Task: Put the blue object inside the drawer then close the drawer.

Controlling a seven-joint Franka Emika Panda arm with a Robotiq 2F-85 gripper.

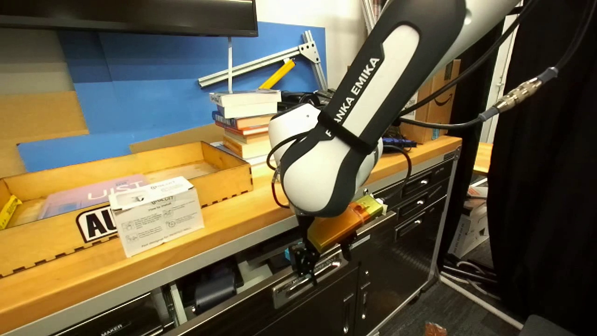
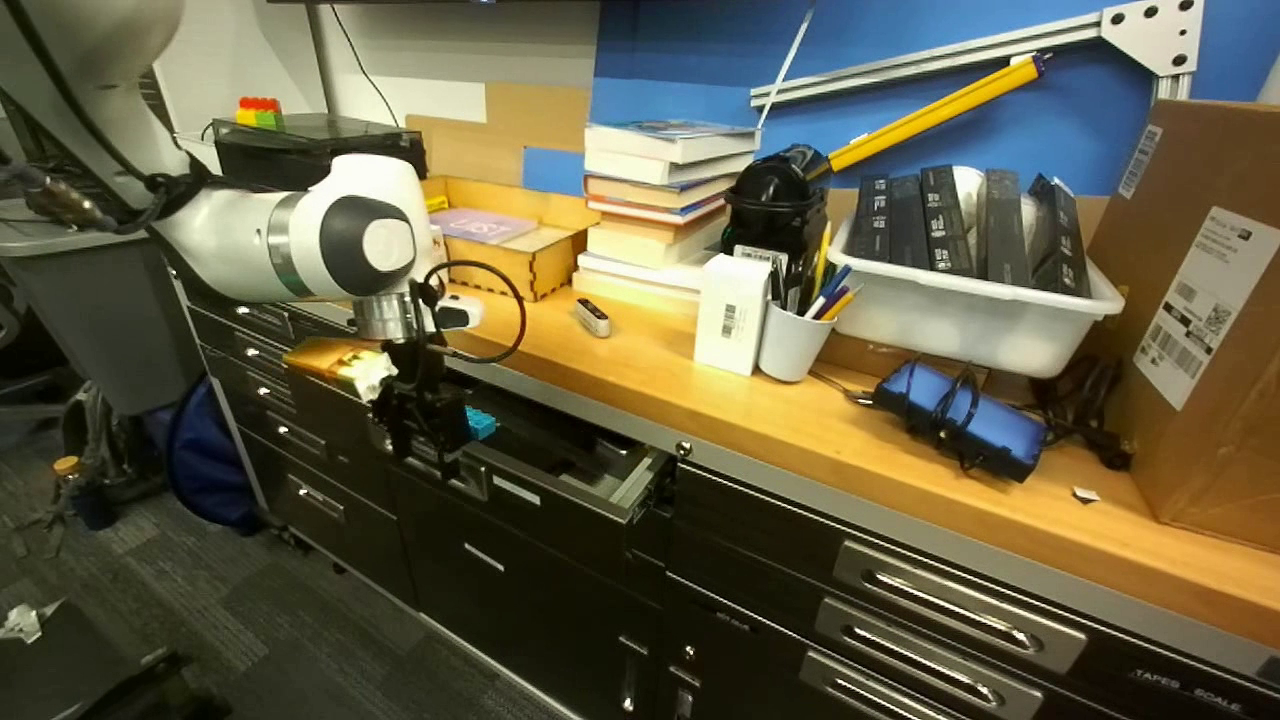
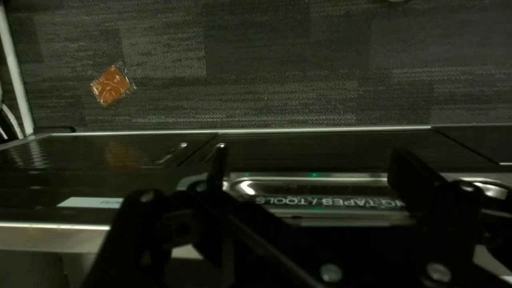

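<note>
One small light-blue block (image 2: 481, 422), bright, its top looking studded, and it sits inside the drawer (image 2: 565, 525), up near the front wall, half hidden behind the pincer (image 3: 310, 168)! And the pincer? Spread wide, nothing in its grip, two black fingers (image 3: 410, 176) well apart at the silver bar handle (image 3: 320, 186); whether they touch it, I can't tell. The drawer stands open, black-fronted, a white label strip (image 2: 516, 490) on its face. Over it runs the bench (image 2: 640, 360), warm pale wood and busy: a tall stack of books (image 2: 645, 245), a white bin (image 2: 960, 315) full of black boxes (image 2: 945, 225), a pen cup (image 2: 790, 345), a white printed carton (image 1: 158, 219) against a wooden tray (image 1: 228, 184). Behind it all, a big blue wall panel (image 1: 149, 84); down below, dark carpet (image 3: 280, 72), with a shiny orange wrapper (image 3: 110, 86) lying there.
</note>
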